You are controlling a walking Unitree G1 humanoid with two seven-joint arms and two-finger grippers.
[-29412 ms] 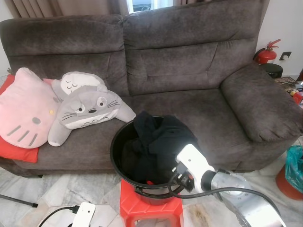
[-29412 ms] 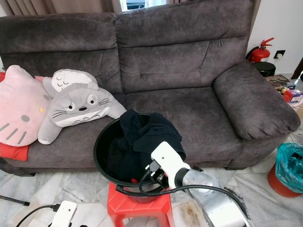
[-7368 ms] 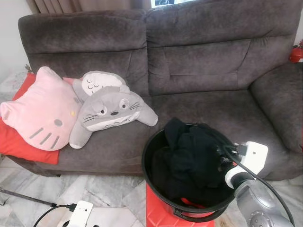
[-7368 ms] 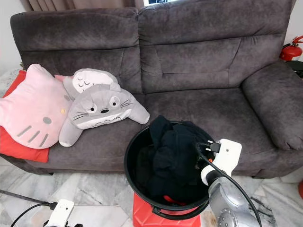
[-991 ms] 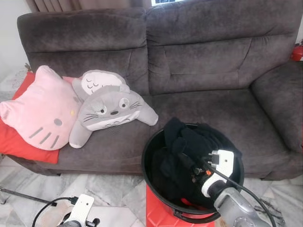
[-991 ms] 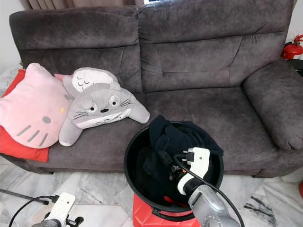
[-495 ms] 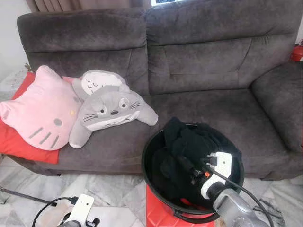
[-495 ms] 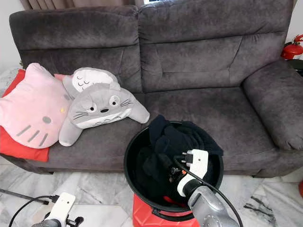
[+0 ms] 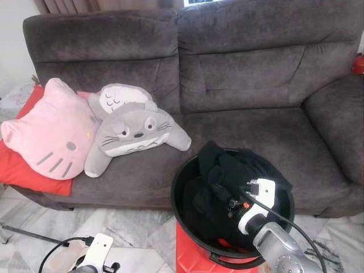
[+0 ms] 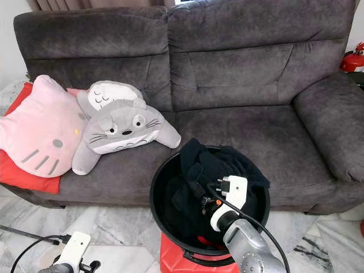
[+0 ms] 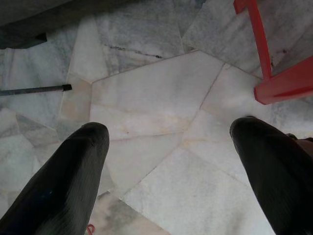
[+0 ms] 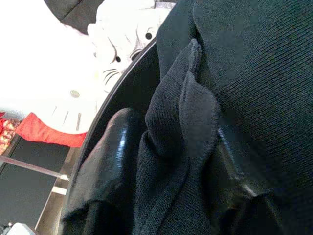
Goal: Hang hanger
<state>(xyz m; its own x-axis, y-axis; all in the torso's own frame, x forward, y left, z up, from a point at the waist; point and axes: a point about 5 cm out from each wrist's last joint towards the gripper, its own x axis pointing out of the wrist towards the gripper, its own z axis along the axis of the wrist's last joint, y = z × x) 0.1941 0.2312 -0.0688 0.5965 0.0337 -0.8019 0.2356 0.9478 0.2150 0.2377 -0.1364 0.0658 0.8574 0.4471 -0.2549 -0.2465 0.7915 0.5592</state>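
Note:
A black bucket [image 9: 176, 193] stands on a red stool [image 9: 187, 256] in front of the sofa, stuffed with black clothes [image 9: 227, 162]. My right gripper [image 9: 220, 193] reaches down into the bucket from the near right side. In the right wrist view its two fingers [image 12: 117, 147] sit on either side of a raised fold of the black garment [image 12: 190, 103], pinching it. My left gripper [image 11: 171, 128] hangs low at the left, open over the marble floor, with nothing between its fingers.
A dark grey sofa [image 9: 244, 74] fills the background, with a pink cat cushion [image 9: 48, 133], a grey plush [image 9: 133, 133] and a red cushion [image 9: 23, 176] at its left end. A cable [image 9: 57, 259] and a thin black rod [image 11: 34, 89] lie on the floor at left.
My right gripper has crept slightly further into the bucket's clothes, toward the left. The view has shifted a little. The left arm stays where it was.

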